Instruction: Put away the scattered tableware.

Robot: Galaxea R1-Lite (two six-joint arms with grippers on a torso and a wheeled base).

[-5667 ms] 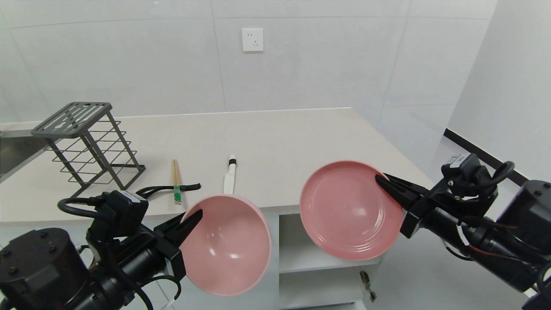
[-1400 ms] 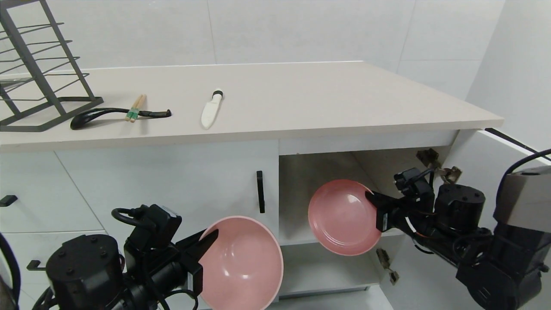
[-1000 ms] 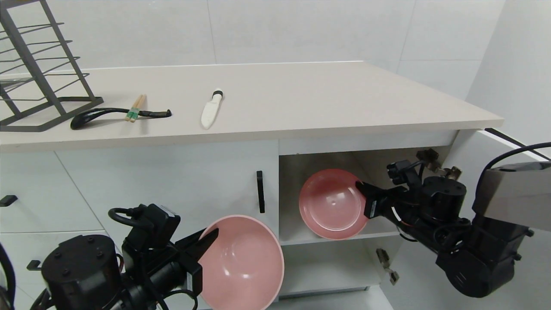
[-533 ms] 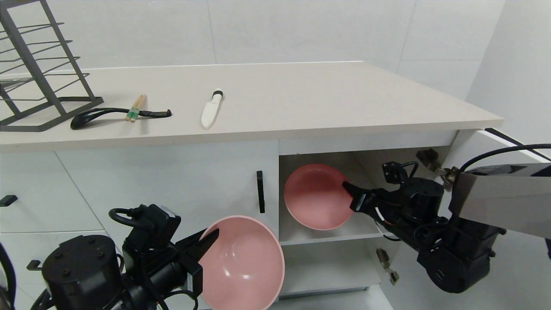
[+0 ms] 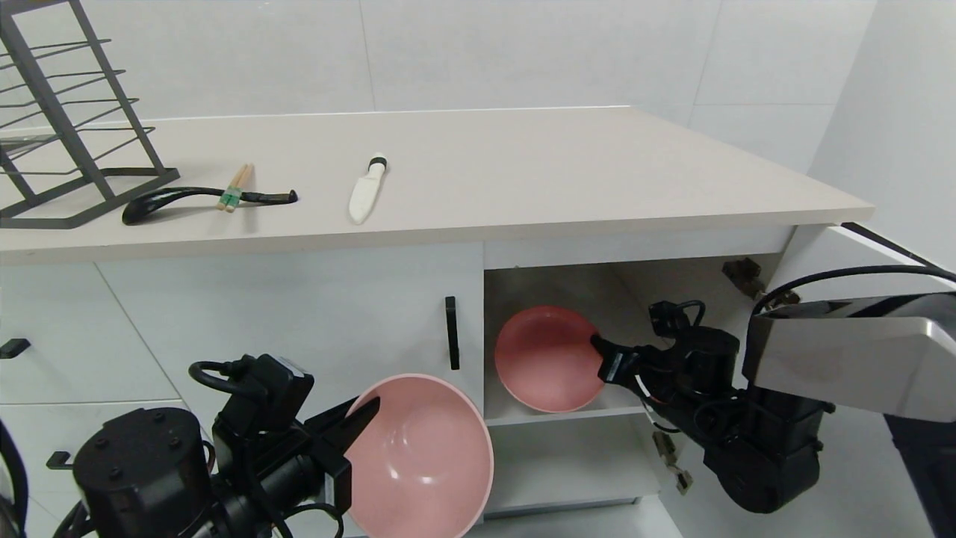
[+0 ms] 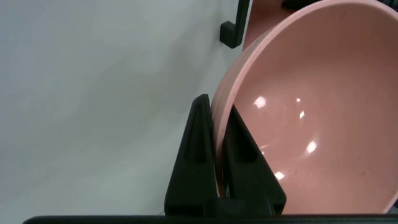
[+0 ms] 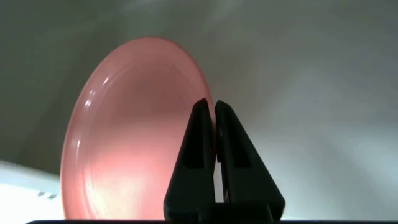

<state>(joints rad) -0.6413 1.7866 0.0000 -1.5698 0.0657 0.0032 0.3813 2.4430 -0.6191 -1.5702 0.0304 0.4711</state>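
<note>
1. White tiled walls back a pale desk (image 5: 538, 164). Below it are closed doors and, at the right, one open cupboard (image 5: 672, 280) with a shelf (image 5: 515, 413) inside.
2. At the desk's left end stands a dark wire rack (image 5: 67, 119).
3. Low in front of a closed door hangs the pink bowl (image 5: 426, 459), tipped on edge, its rim pinched by the left end effector (image 5: 364, 409). The left wrist view shows that end effector (image 6: 216, 109) with one finger on each side of the wall. The likely risk is that so narrow a hold on a deep, glossy, smooth bowl lets it swivel or slip if the arm swings.
4. The pink plate (image 5: 549, 359) sits inside the open cupboard, nearly upright, its lower edge at the shelf — whether it touches, I cannot tell. The right end effector (image 5: 595, 344) is pressed onto its rim, which the right wrist view (image 7: 211, 104) confirms. Released at this tilt, the plate would probably roll or topple off the shelf. It is shallow and softly shiny, with a raised rim.
5. A black ladle (image 5: 172, 198), a white knife (image 5: 366, 194) and chopsticks (image 5: 235, 187) lie on the desk near the rack — not yet put away.
</note>
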